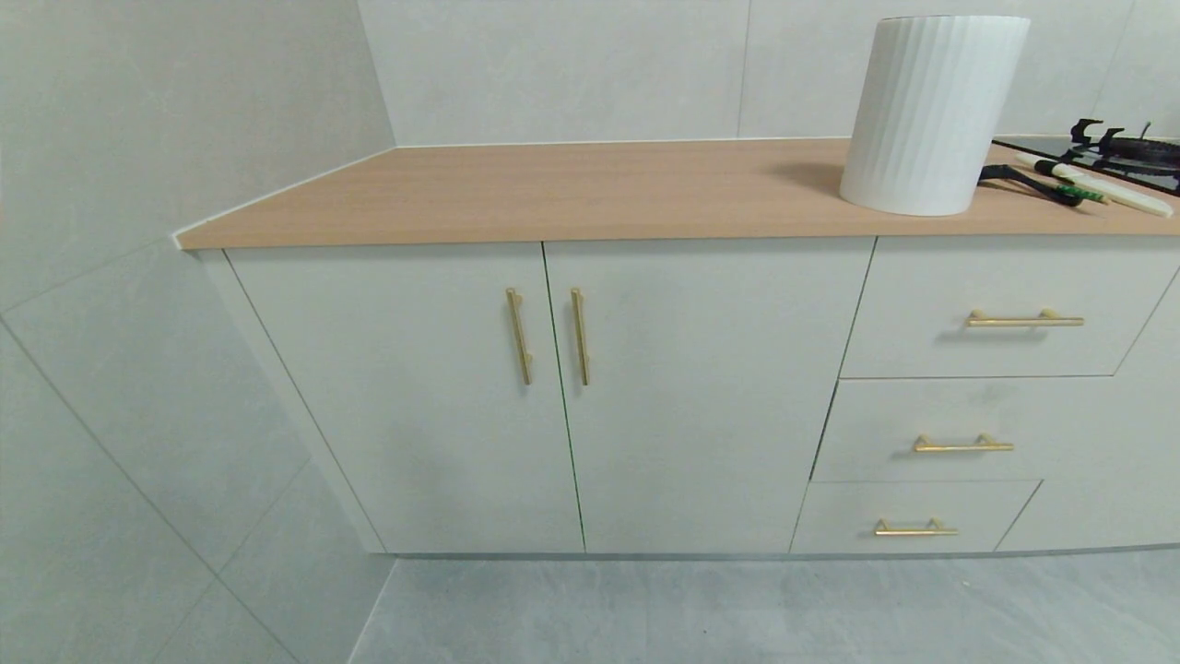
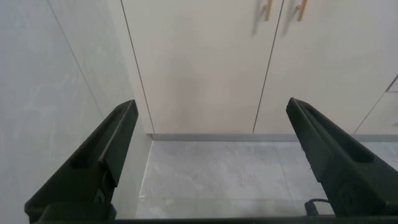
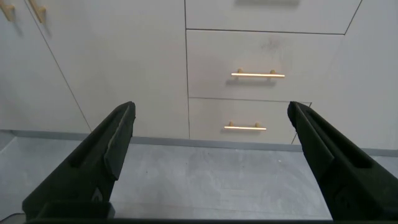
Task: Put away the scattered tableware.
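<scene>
Left gripper [image 2: 211, 107] and right gripper [image 3: 212, 109] gape wide, empty, while the utensils [image 1: 1074, 184] lie at upper right beside the holder [image 1: 931, 115], so a reach from here may fall short or topple it.

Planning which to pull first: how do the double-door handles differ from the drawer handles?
The door handles stand vertical, paired beside the door gap; the drawer handles lie horizontal, one per drawer, stacked to the right. Both are slim gold bars.
</scene>
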Tool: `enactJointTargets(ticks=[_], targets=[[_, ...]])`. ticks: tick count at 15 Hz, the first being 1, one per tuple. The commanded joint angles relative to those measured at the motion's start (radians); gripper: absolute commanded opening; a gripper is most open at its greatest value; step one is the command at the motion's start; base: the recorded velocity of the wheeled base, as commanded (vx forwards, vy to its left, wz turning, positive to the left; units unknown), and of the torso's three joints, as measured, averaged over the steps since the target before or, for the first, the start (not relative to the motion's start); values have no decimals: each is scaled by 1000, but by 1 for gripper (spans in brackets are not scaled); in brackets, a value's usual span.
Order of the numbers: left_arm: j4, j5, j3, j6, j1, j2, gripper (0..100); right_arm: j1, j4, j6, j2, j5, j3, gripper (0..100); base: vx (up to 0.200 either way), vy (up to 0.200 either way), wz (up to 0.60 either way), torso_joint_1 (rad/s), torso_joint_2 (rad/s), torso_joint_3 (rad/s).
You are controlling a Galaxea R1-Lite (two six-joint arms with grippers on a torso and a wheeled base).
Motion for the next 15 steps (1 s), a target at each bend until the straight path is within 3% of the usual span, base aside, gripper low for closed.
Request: enactJointTargets(ticks=[1,9,15], targets=[[0,0,0,0,0,2,100,-1,2,-1,1,0,0,100,0,0,0,0,0,0],[0,0,0,2,0,2,100,0,2,7,1,0,0,100,0,0,0,0,0,0],[0,0,0,0,0,2,100,0,2,10,1,0,0,100,0,-200,0,2,3,-2]])
